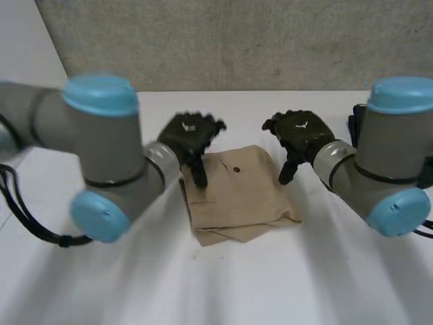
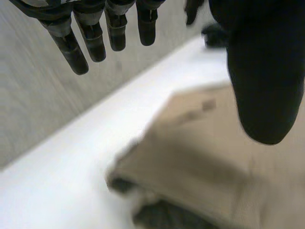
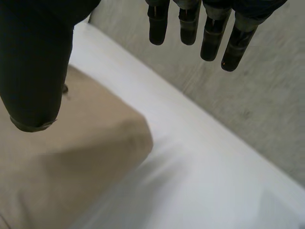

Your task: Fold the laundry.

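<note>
White table (image 1: 338, 277), smooth top; its far edge runs beyond the fingertips of both hands. A tan cloth lies directly on it, folded into a rough rectangle of several layers, with the lower layers sticking out at the edge nearest the arms. The cloth's far corners lie one below the left hand (image 1: 191, 134), the other just beside the right hand (image 1: 302, 133). A small dark spot (image 1: 237, 170) sits on its top face, between the hands.
</note>
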Action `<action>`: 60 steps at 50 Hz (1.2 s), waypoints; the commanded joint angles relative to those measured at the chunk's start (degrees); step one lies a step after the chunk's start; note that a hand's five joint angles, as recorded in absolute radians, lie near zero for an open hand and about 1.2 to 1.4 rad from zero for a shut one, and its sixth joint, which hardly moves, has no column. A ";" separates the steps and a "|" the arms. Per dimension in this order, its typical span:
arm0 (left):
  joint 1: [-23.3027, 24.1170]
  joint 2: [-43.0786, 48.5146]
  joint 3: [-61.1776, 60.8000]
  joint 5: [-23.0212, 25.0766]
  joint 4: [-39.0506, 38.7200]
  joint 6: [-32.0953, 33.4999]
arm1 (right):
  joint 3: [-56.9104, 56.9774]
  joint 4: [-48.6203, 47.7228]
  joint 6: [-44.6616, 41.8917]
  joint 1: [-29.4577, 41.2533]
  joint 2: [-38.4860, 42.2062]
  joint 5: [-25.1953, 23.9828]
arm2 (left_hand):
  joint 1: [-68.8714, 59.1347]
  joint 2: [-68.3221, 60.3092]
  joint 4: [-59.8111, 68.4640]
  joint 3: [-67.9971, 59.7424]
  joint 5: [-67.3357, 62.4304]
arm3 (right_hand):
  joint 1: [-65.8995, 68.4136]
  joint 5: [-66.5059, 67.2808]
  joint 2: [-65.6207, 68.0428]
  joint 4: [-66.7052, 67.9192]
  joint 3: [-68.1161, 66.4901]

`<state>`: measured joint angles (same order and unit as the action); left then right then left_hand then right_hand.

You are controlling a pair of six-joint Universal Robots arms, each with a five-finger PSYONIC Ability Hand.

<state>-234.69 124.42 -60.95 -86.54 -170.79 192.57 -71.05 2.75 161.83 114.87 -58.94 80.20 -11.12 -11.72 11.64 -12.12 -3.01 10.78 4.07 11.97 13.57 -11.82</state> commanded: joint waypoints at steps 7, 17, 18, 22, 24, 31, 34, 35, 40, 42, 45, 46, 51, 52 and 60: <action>-5.34 -11.92 -0.66 15.61 8.81 -10.54 | -23.60 -14.87 -0.90 2.81 -9.27 0.05 | -0.10 0.50 -0.42 0.90 1.79 | -0.78 -4.07 -1.97 -3.57 1.82; -5.25 -12.18 -1.45 15.44 8.98 -11.34 | -28.88 -26.13 -2.48 5.54 -4.88 -0.30 | -0.10 0.50 -0.42 0.90 1.78 | -0.78 -4.07 -1.97 -3.57 1.82; -5.17 -12.18 -1.63 15.44 8.98 -11.34 | -28.88 -26.48 -2.92 5.54 -4.44 -0.30 | -0.10 0.50 -0.42 0.90 1.78 | -0.78 -4.07 -1.97 -3.57 1.82; -5.08 -12.36 -2.15 15.44 8.89 -11.34 | -28.27 -27.19 -5.29 7.29 -1.36 -0.04 | -0.10 0.50 -0.42 0.90 1.78 | -0.78 -4.07 -1.97 -3.57 1.82; -5.08 -12.53 -2.24 15.53 8.89 -11.25 | -27.92 -27.54 -6.34 7.56 -0.05 -0.13 | 0.06 0.67 -0.58 1.06 1.95 | -0.78 -4.07 -1.97 -3.57 1.82; -4.99 -12.54 -2.33 15.53 8.81 -11.25 | -27.13 -29.99 -8.28 7.74 2.07 0.22 | 0.07 0.67 -0.59 1.07 1.95 | 0.97 -2.32 -0.22 -1.82 0.07; -4.99 -12.45 -2.33 15.44 8.81 -11.34 | -26.95 -31.93 -8.37 7.82 2.42 0.22 | 0.23 0.84 -0.75 1.23 2.12 | 7.70 4.42 6.51 4.91 -6.66; -4.99 -12.45 -2.33 15.53 8.81 -11.34 | -26.95 -32.45 -8.37 7.82 2.51 0.14 | 0.23 0.84 -0.75 1.23 2.12 | 9.55 6.26 8.36 6.76 -8.51; -4.99 -12.45 -2.59 15.53 8.72 -11.34 | -25.64 -34.31 -8.28 7.82 3.83 -0.04 | 0.23 0.84 -0.75 1.23 2.12 | 21.17 17.88 19.98 18.38 -20.13; -4.99 -12.54 -2.94 15.53 8.54 -11.34 | -24.93 -34.31 -8.28 7.82 4.53 -0.04 | 0.23 0.84 -0.75 1.23 2.12 | 21.34 18.05 20.15 18.55 -20.30; -4.99 -12.62 -3.12 15.53 8.54 -11.42 | -23.70 -34.31 -8.28 7.91 6.02 0.14 | 0.23 0.84 -0.75 1.23 2.12 | 23.19 19.90 22.00 20.40 -22.14; -4.90 -12.62 -3.12 15.53 8.54 -11.42 | -23.35 -34.13 -8.28 7.91 6.37 0.14 | 0.23 0.84 -0.75 1.23 2.12 | 23.36 20.07 22.17 20.57 -22.32; -4.90 -12.89 -3.21 15.53 8.54 -11.51 | -22.12 -34.31 -8.20 7.91 7.52 0.31 | 0.23 0.84 -0.75 1.23 2.12 | 32.23 28.95 31.04 29.44 -31.19; -4.90 -12.89 -3.21 15.53 8.54 -11.51 | -21.77 -34.31 -8.19 7.91 7.52 0.31 | 0.23 0.84 -0.75 1.23 2.12 | 34.28 30.99 33.08 31.48 -33.23; -4.90 -13.15 -3.39 15.53 8.54 -11.51 | -18.08 -33.78 -7.76 7.82 8.31 0.66 | 0.23 0.84 -0.75 1.23 2.12 | 66.74 63.45 65.55 63.94 -65.69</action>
<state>-239.59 111.49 -64.22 -71.01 -162.25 181.06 -91.55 -31.51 153.81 122.74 -51.09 80.73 -11.12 -11.72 11.64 -12.12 -3.01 42.32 38.71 54.10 54.34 -54.53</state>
